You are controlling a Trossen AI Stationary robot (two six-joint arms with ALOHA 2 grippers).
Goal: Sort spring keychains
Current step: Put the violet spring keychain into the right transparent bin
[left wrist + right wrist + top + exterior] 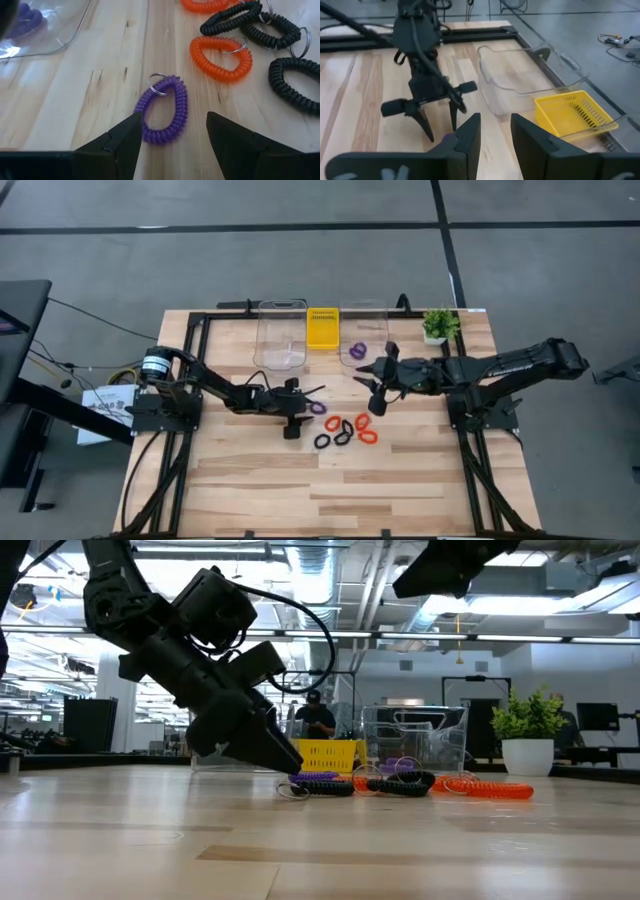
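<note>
A purple spring keychain [165, 107] lies flat on the table, its metal ring toward the bins. My left gripper [172, 122] is open and low over it, one finger on each side of its near end [317, 408]. A cluster of orange [220, 57] and black [295, 82] keychains lies just beyond [345, 430]. Another purple keychain [358, 350] rests in the right clear bin. My right gripper [495, 125] hangs above the table near that bin [368, 380], narrowly open and holding nothing. My left gripper has one fingertip [134, 129] right against the outer side of the purple keychain's coil [147, 135], coming slanting down from the table's left. I cannot tell whether it touches. The other fingertip [216, 125] stands clear of it.
Two clear bins [282, 335] [365, 320] stand at the far edge with a yellow basket [322, 328] between them, and a small potted plant [438, 325] sits at the far right. Bare wood lies toward the near edge [330, 490]. A person shows far behind [315, 715].
</note>
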